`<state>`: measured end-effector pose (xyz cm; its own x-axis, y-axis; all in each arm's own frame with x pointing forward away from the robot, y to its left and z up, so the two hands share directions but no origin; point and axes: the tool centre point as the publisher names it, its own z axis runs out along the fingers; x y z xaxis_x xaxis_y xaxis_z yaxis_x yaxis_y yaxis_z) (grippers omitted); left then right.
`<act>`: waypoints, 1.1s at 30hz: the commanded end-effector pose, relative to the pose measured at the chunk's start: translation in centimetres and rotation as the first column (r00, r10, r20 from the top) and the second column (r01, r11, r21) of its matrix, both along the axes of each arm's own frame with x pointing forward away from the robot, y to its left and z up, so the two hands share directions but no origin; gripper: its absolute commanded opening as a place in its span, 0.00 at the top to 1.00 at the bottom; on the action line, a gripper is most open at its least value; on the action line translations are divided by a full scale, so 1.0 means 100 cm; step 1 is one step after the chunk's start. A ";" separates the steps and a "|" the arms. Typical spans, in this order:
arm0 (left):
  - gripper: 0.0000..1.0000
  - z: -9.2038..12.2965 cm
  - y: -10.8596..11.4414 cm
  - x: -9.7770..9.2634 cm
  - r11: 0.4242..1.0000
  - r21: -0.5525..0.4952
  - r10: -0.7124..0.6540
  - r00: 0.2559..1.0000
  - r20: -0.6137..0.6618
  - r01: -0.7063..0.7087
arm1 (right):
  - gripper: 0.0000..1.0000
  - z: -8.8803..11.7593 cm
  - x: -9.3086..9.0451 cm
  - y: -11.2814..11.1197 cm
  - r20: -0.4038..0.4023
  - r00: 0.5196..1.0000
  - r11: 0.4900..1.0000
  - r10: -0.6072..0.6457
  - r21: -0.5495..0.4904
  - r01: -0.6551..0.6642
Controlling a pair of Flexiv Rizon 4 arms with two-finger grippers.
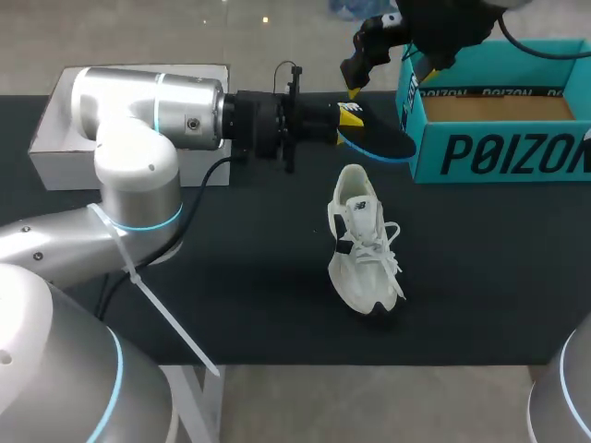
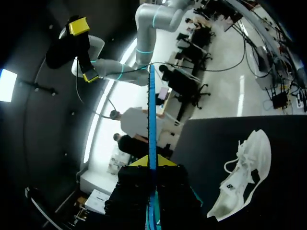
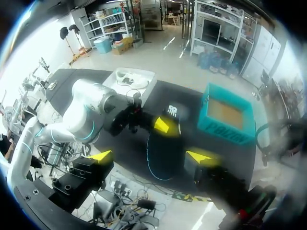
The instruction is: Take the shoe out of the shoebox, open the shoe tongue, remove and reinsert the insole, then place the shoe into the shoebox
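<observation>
Insole (image 1: pixel 380 144) clamped in L tool (image 1: pixel 349 113), shoe (image 1: pixel 362 242) near lettered shoebox (image 1: pixel 499 155).

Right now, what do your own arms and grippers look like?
My left arm is rounded silver-white tubing with blue rings at the joints and a black cable looping beneath. The black left gripper and right gripper both have bright yellow fingertips.

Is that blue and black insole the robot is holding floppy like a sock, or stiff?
Probably bendy but springy: the insole sticks out from the left tool, held by one end, and hardly droops. It looks very thin edge-on in the left wrist view, so it is likely light. A push would probably flex it.
</observation>
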<state>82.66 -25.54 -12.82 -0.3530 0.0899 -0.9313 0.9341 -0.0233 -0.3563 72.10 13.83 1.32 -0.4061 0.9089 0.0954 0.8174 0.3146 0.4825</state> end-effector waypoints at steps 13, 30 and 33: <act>1.00 -0.023 0.018 0.002 0.992 -0.074 -0.056 0.870 0.490 0.105 | 0.00 0.000 0.001 0.001 -0.003 1.000 1.000 -0.001 -0.001 0.001; 1.00 -0.008 0.025 0.044 0.990 -0.052 -0.078 0.819 0.569 0.130 | 0.00 0.000 0.001 0.001 -0.003 1.000 1.000 -0.001 -0.001 0.001; 1.00 -0.008 0.023 0.046 0.993 -0.022 -0.085 0.818 0.568 0.118 | 0.00 0.000 0.001 0.001 -0.003 1.000 1.000 -0.001 -0.001 0.001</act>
